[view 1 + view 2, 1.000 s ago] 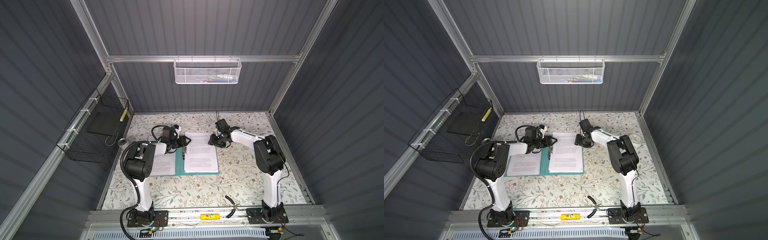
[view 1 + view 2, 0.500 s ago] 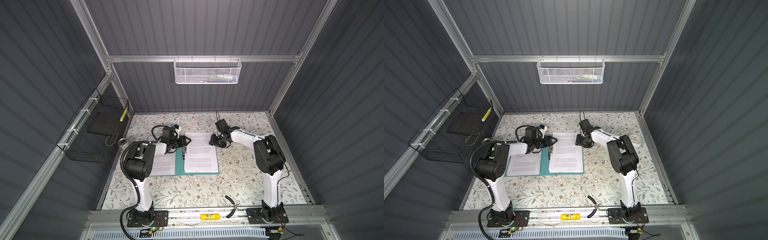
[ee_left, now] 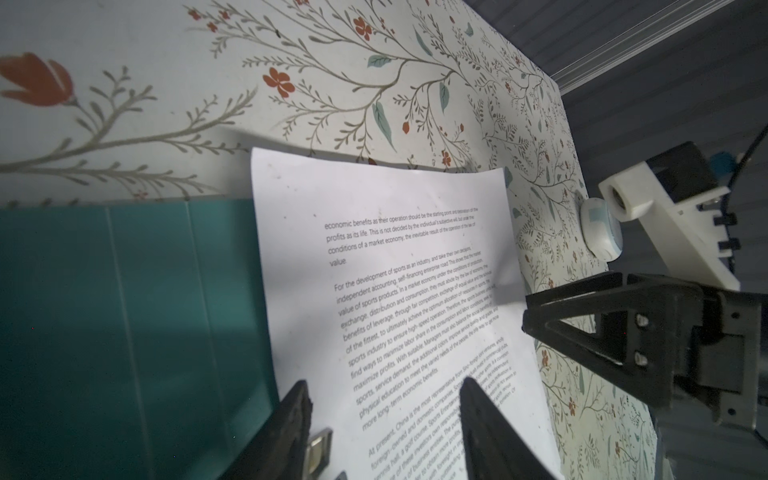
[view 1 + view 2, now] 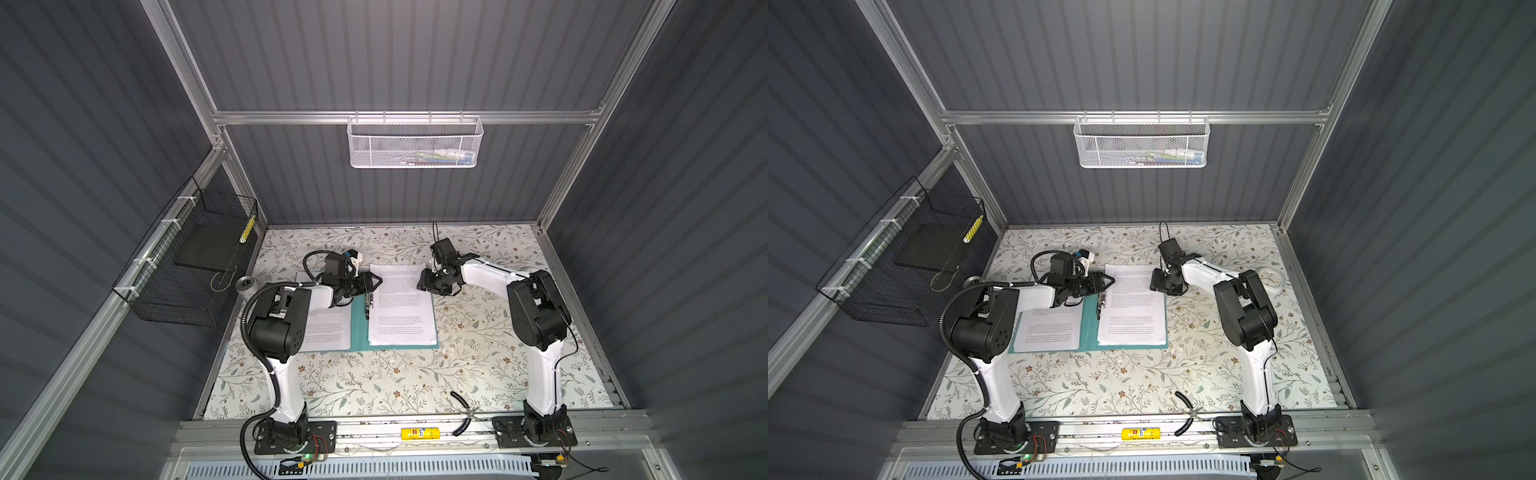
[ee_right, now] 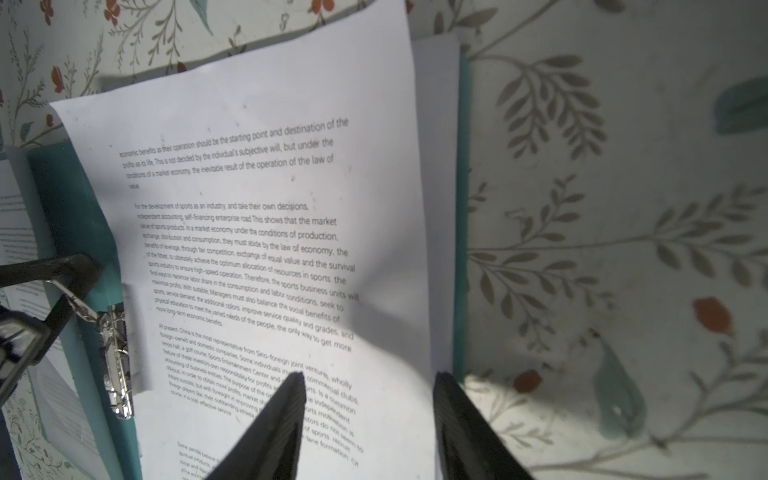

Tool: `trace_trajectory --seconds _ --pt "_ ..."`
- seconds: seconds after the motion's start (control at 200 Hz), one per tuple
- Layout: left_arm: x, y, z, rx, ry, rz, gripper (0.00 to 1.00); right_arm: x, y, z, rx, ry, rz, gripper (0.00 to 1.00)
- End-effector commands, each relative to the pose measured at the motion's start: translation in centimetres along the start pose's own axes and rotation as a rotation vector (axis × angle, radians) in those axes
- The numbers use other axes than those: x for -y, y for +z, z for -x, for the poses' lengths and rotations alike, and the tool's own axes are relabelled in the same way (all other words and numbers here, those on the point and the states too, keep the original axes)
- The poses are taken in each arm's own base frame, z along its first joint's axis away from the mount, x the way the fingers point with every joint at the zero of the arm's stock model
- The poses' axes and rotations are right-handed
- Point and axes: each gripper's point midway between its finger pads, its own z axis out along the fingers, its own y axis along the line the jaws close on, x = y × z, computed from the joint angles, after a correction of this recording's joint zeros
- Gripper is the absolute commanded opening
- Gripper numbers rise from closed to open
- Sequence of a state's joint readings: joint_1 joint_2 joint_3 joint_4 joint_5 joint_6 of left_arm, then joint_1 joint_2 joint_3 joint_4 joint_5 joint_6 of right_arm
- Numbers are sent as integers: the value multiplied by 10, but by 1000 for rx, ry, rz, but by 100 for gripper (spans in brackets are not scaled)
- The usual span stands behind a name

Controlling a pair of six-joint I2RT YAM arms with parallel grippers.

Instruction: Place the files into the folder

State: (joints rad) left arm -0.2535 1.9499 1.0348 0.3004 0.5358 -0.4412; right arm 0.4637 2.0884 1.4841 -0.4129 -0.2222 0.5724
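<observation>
The teal folder lies open and flat on the floral table, just beyond the arms' bases. On its left cover rests a single sheet of printed text, partly hidden under the left arm's elbow. On its right cover lie the files, a stack of white printed pages. The stack's top sheet is turned a little askew, so that its far end runs past the folder's far edge onto the table. Between the covers the metal clip runs along the spine. Farther on, the left gripper sits at the far end of that clip, jaws parted and clamping nothing. In the left wrist view its fingers stand apart over the top sheet's spine-side margin, with the clip's lever just beside one of them; whether lever and finger touch I cannot tell. Opposite, the right gripper hangs over the top sheet's far right corner, jaws likewise spread and empty. In the right wrist view the sheet's outer edge falls in the gap between the fingers, with lower pages and the folder's teal rim just outside it. Beyond the right arm a white round dial lies on the table. Farthest, a white mesh basket hangs on the back rail.
</observation>
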Motion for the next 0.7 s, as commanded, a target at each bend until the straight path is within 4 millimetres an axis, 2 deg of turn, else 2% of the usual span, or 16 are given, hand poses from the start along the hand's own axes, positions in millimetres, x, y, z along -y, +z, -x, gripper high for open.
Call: trace_trajectory --seconds 0.0,0.19,0.35,0.49,0.696 --pt "9 -10 9 25 13 -21 58 0 5 -6 -20 4 2 53" --pt "12 -13 11 31 20 -22 58 7 0 -2 4 6 -38 53" --pt "19 -19 16 42 34 -27 56 15 -16 6 59 27 -53 54" --pt "24 -24 15 44 35 -43 54 13 -28 11 91 29 -45 54" --pt "33 -34 7 51 23 -68 52 7 -34 11 92 25 -20 54"
